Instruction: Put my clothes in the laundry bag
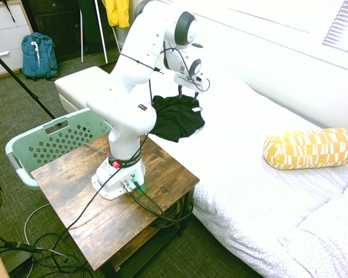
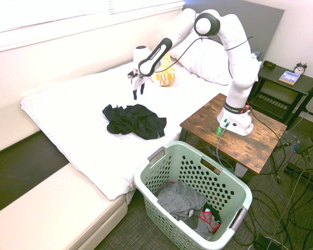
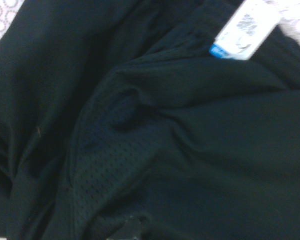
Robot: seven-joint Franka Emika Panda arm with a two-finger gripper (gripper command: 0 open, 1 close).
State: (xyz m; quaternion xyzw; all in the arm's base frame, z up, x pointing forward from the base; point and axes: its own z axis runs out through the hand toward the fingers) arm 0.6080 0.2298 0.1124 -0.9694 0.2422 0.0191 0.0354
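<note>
The clothes (image 1: 175,119) (image 2: 134,120), a crumpled black garment, lie on the white bed near its edge. In the wrist view the black clothes (image 3: 140,140) fill the picture, with a white tag (image 3: 247,27) near one corner. My gripper (image 1: 187,95) (image 2: 138,92) hangs open just above the garment's far side, fingers pointing down, with nothing between them. The laundry bag (image 1: 43,145) (image 2: 161,155), a pale mint-green perforated basket, stands on the floor beside the bed and the wooden table.
A wooden side table (image 1: 162,179) (image 2: 198,122) stands beside the bed and basket. Grey clothing (image 2: 180,200) lies inside the basket. A yellow patterned bolster (image 1: 310,147) (image 2: 164,77) rests on the bed. A cream bench (image 1: 81,84) (image 2: 57,208) abuts the bed's foot. A blue backpack (image 1: 37,55) sits by the drawers.
</note>
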